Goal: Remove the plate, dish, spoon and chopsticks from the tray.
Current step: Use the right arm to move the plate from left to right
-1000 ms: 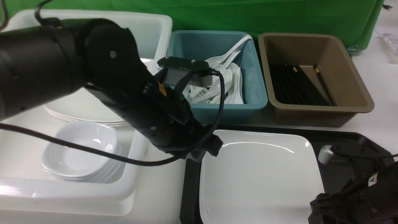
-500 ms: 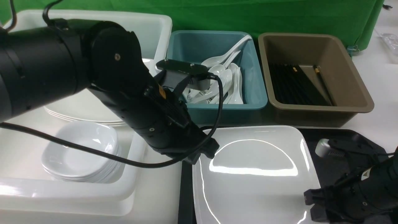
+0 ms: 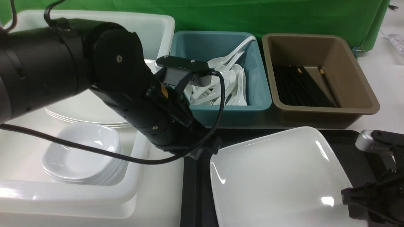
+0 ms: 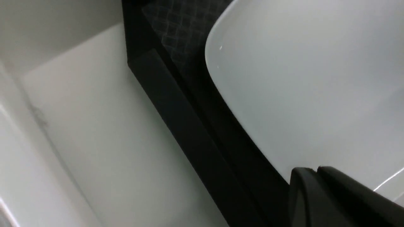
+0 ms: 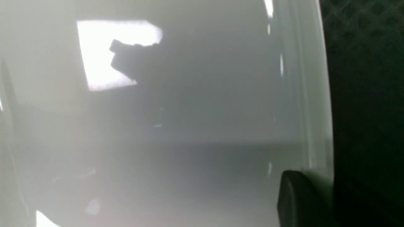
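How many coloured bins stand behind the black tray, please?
2. The teal bin, holding white spoons, stands behind the left part of the tray. The brown bin, holding black chopsticks, stands right of it. The left arm covers some space, so another may be hidden.

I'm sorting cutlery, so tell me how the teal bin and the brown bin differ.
Colour: the teal bin is blue-green; the brown bin is tan-brown. Contents: the teal bin holds a pile of white soup spoons; the brown bin holds black chopsticks lying flat. Place: the teal bin stands left of the brown bin. Shared: both are open rectangular bins, side by side beyond the black tray.
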Controlling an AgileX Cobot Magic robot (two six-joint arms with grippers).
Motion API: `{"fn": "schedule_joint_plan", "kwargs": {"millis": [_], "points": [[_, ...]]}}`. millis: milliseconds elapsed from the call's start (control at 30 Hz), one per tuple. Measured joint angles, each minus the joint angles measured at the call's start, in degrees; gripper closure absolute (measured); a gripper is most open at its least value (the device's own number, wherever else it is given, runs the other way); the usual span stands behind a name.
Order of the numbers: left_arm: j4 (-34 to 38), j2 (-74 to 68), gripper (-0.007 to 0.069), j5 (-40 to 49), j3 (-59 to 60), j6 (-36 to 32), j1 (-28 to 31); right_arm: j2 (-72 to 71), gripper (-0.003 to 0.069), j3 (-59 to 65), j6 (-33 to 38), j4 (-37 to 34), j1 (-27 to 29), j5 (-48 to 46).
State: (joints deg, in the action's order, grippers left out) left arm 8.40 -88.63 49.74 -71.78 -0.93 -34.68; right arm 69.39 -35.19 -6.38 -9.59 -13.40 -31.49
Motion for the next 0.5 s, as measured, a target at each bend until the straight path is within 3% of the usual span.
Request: {"fn": "schedule_joint_plan", "kwargs": {"millis": [200, 333, 500], "points": [[1.7, -1.9, 0.0616, -2.7, -0.4, -0.3, 2.4, -0.2, 0.0537, 0.0, -1.8, 5.0, 1.3, -1.3], [5.9, -3.7, 0.0615, -4.1, -0.5, -6.7, 3.1, -0.2, 0.0524, 0.1, -3.3, 10.1, 5.2, -2.7], [10.9, -6.8, 0.0615, -4.4, -2.3, -10.9, 2.6, 0.5, 0.0513, 0.1, -3.2, 11.7, 6.8, -2.9]]}}
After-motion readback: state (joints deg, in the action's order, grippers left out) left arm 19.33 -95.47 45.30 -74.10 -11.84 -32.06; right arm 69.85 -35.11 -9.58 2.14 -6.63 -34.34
